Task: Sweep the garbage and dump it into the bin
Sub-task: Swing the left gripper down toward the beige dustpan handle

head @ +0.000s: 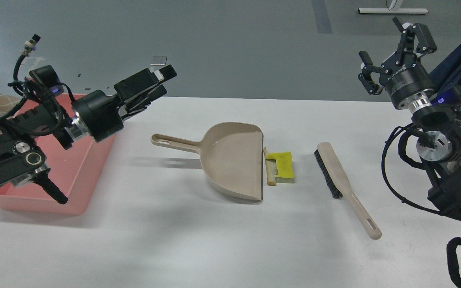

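Nothing's swept yet: the garbage sits on the table touching the dustpan lip, brush untouched, bin far left, left gripper wide open and empty, right gripper wide open, empty.

Garbage: small bright yellow crumpled scrap paired with a short tan stick-like piece along its left side, lying flat on the white table near its middle. It sits just beside the open lip of the beige dustpan, between that and the brush. Bin: large shallow rectangular salmon-pink plastic tub with rounded corners, upright at the table's left edge, partly hidden, well apart from the garbage.
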Controlling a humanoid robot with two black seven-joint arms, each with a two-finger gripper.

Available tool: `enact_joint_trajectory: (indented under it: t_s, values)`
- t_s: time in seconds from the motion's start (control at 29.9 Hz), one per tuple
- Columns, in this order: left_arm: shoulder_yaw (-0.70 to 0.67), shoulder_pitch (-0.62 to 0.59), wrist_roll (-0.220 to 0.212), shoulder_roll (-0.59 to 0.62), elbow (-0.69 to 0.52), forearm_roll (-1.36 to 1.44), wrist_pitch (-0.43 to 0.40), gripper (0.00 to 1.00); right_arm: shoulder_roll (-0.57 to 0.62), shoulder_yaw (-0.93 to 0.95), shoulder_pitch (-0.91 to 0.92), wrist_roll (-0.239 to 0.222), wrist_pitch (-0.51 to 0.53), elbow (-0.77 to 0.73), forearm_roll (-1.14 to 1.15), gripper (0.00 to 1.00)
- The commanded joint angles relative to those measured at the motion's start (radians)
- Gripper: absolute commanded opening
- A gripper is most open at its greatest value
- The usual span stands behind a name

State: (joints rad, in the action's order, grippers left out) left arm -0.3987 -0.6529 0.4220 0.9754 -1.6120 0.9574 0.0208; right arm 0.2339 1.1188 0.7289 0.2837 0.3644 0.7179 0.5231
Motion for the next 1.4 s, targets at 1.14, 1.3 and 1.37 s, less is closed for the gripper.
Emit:
enact_joint_trajectory:
  t_s: [1.14,1.3,1.37]
  values:
    - [0.004,0.234,-0.039,-0.376,0.418,0.29,0.136,0.98,0.002,-0.007,0.001,0.0,-0.015,0.0,0.0,1.0]
    - [-0.006,0.233,-0.038,-0.42,0.483,0.279,0.14,0.98,0.002,-0.005,0.003,0.0,-0.015,0.0,0.0,1.0]
    - [-0.008,0.233,-0.038,-0.432,0.492,0.27,0.14,0.98,0.002,-0.005,0.003,0.0,-0.015,0.0,0.0,1.0]
